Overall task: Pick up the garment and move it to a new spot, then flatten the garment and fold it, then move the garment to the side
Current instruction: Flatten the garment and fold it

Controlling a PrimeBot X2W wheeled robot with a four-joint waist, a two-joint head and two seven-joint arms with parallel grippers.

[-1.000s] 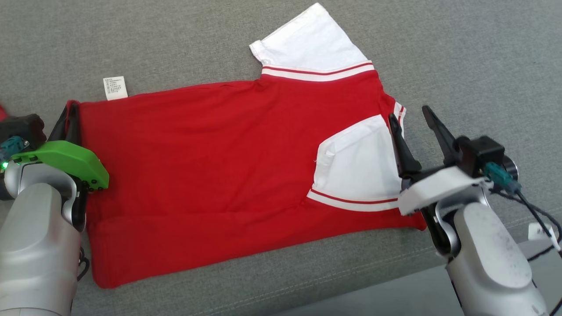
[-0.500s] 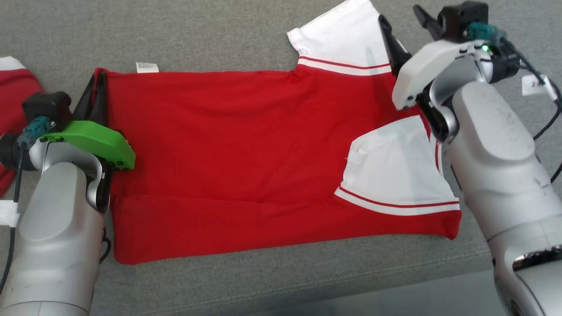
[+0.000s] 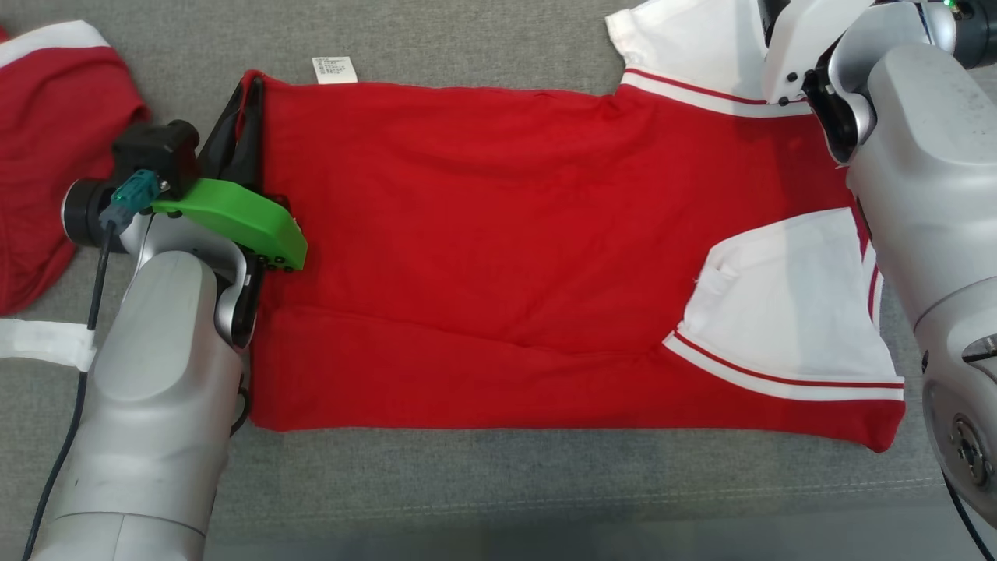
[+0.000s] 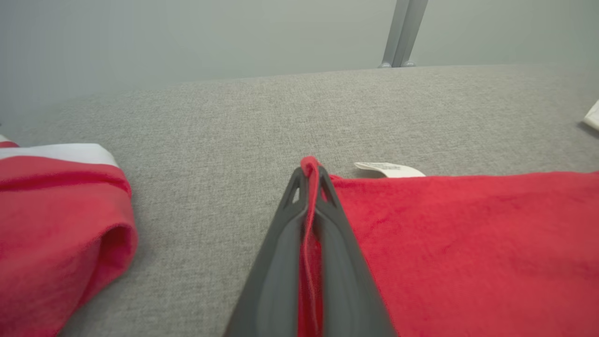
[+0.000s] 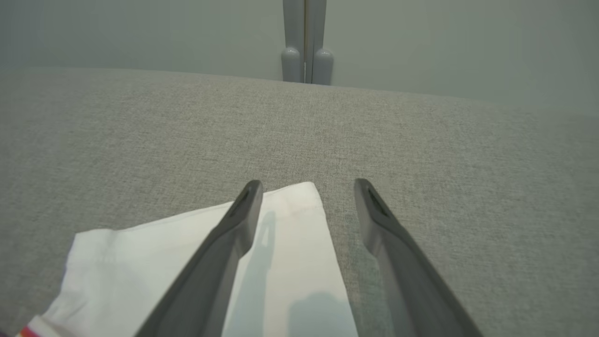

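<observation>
Pinching the far left corner of the red shirt (image 3: pixel 498 234) with the left gripper (image 4: pixel 309 169), while the shirt lies flat on the gray cushion (image 3: pixel 498 483)

The left gripper's two dark fingers (image 4: pixel 281 262) are pressed tight together with the shirt's red edge between them, just beside the little white tag (image 3: pixel 335 68). The right gripper (image 5: pixel 304 187) is spread wide with nothing in it, one finger over the far white sleeve (image 5: pixel 187 262) and one over bare cushion. The near white sleeve (image 3: pixel 787 304) is folded in on the red. A second red cloth (image 3: pixel 47 156) lies apart on the left
</observation>
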